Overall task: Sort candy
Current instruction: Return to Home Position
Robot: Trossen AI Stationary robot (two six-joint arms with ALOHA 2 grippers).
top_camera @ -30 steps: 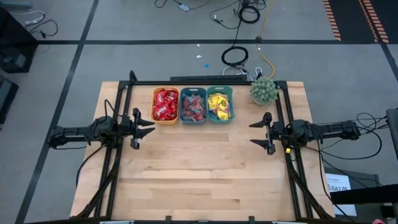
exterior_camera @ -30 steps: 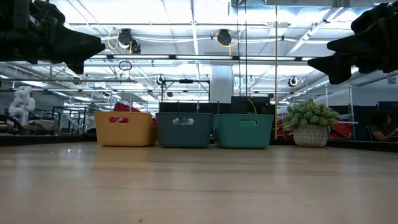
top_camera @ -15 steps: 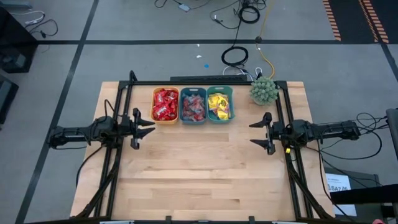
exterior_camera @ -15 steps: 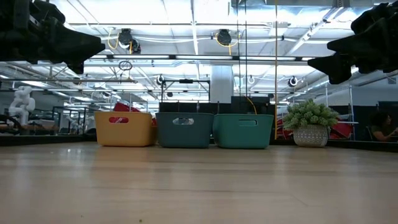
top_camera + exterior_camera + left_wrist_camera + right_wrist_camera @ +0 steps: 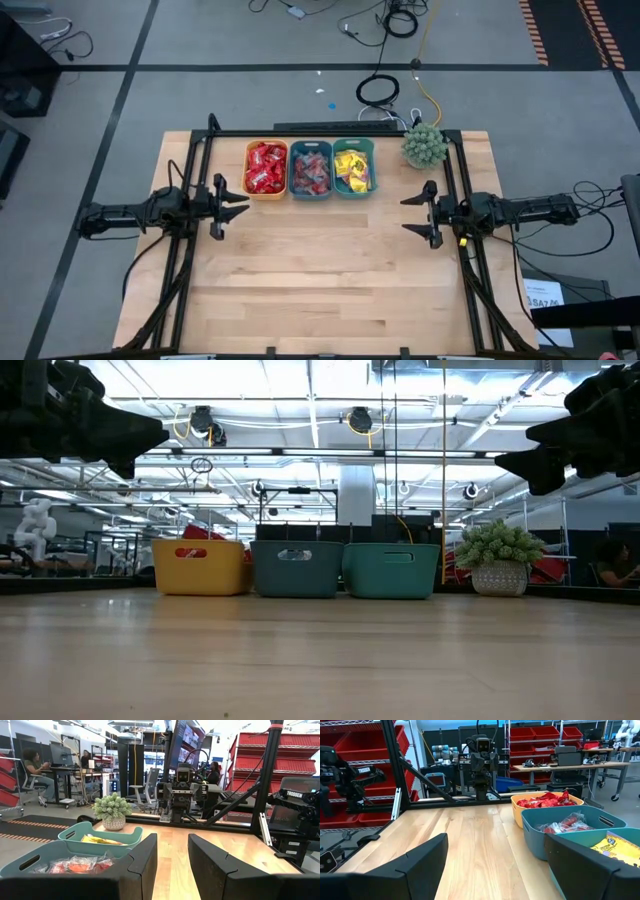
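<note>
Fingers [image 5: 142, 865] of the left gripper [image 5: 240, 205] parted by a modest gap, pointed level and straight across the table [image 5: 320, 290]. Left arm [image 5: 130, 215] stretched flat inward from its own table edge, gripper held up off the wood. Opposite, right gripper [image 5: 408, 214] in the mirrored pose: right arm [image 5: 530, 210] laid out flat from the other edge, fingers [image 5: 420, 867] spread wide, wider than the left pair, aimed back at the left gripper. Fingertips of the two well apart, tabletop between them.

Ahead of both grippers and off to one side, toward the table's far edge, three bins side by side in a close row. Orange bin [image 5: 200, 568] nearest the left gripper, blue bin [image 5: 297, 570] midway between the two, teal bin [image 5: 392, 570] nearest the right gripper. Candy [image 5: 547, 800] all inside the bins, well apart from either gripper: red packets [image 5: 266, 167] heaped in the orange bin, clear and reddish wrapped pieces [image 5: 311, 170] in the blue bin, yellow packets [image 5: 352, 170] in the teal bin. Potted green plant [image 5: 424, 146] just beside the teal bin, on the right gripper's side. Farther off, beyond the table: red shelves [image 5: 540, 732], and a seated person [image 5: 34, 762] past the left gripper's fingertips.
</note>
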